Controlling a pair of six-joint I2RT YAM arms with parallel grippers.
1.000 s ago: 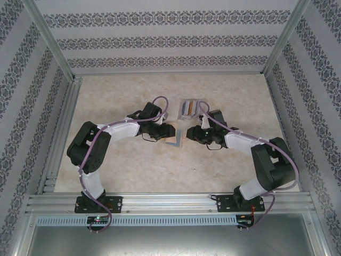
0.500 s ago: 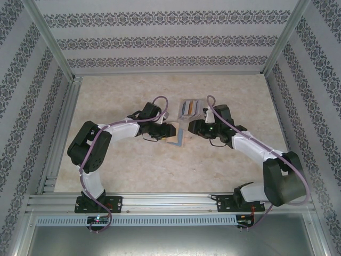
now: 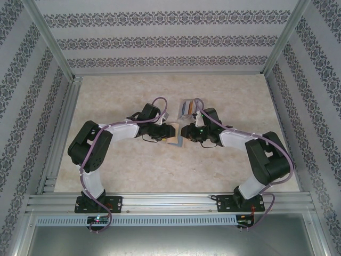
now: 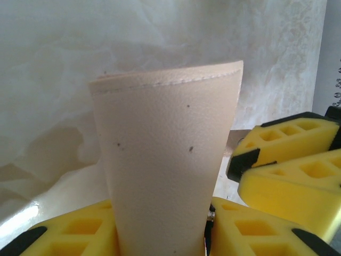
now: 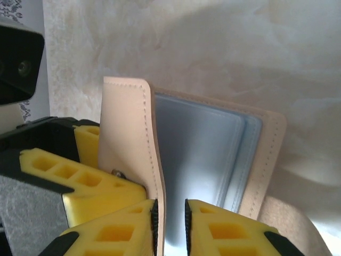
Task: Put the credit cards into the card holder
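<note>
- Two grippers are meeting at the wallet [image 3: 175,134], over the table [image 3: 122,165].
- Left gripper [image 4: 160,234] is clenching its flap [image 4: 165,149].
- Right gripper [image 5: 169,224] is just short of the flap's edge, holding nothing.
- Cards [image 3: 186,108] are lying just behind.

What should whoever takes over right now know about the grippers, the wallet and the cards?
Left gripper: shut on the wallet, gripping its tan outer side.
Right gripper: jaws drawn in beside the edge of a tan flap, with a slit beside it; nothing is gripped.
Wallet: between the two grippers, spread open, grey-blue pockets showing, no card seen in them.
Cards: orange, grey and blue, in the clear tray just beyond the grippers.
Done: wallet opened.
Left: take each card and slide it into a pocket.
</note>
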